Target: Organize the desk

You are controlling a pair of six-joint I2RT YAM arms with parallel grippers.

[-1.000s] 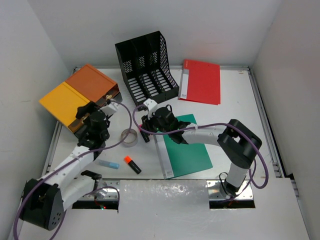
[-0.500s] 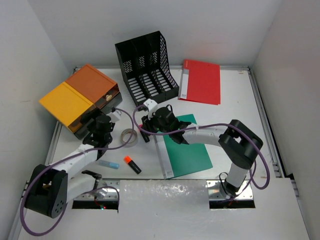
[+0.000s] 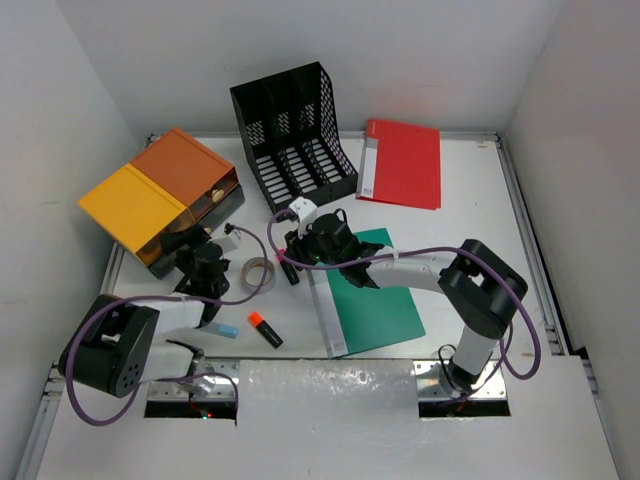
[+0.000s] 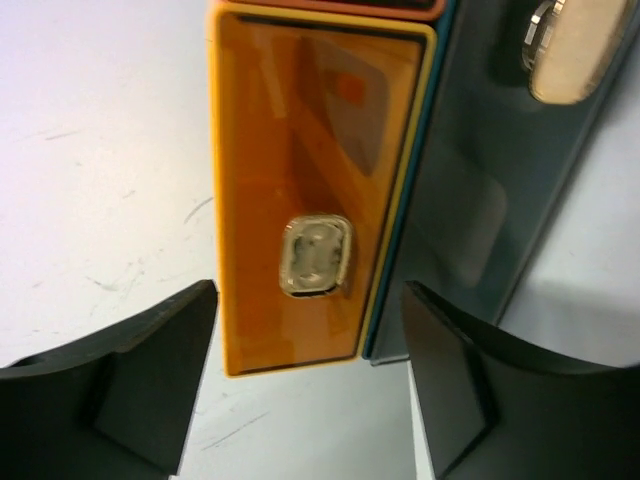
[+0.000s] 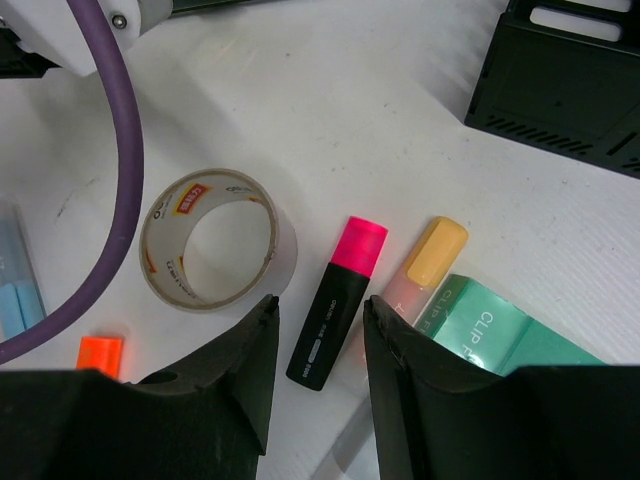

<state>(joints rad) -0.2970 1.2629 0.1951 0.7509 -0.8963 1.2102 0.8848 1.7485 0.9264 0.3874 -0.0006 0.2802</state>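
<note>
The white desk (image 3: 455, 250) holds loose stationery. My right gripper (image 3: 294, 262) is open and hangs low over a black highlighter with a pink cap (image 5: 337, 303), one finger on each side of it, not touching. A highlighter with a yellow cap (image 5: 427, 265) lies right beside it, against a green clip folder (image 5: 500, 335). A tape roll (image 5: 215, 240) lies to the left. My left gripper (image 3: 182, 244) is open and empty in front of the orange-yellow drawer box (image 3: 150, 195). In the left wrist view its orange drawer front (image 4: 300, 200) with a metal pull (image 4: 315, 257) is shut.
A black mesh file rack (image 3: 295, 135) stands at the back, with a red folder (image 3: 402, 163) to its right. An orange-capped highlighter (image 3: 265, 329) and a light blue item (image 3: 218, 329) lie near the front left. The right-hand drawer (image 3: 218, 195) is shut.
My left arm has folded back toward its base, drawing the open gripper a little away from the drawer box. The right gripper has stayed over the pink highlighter.
</note>
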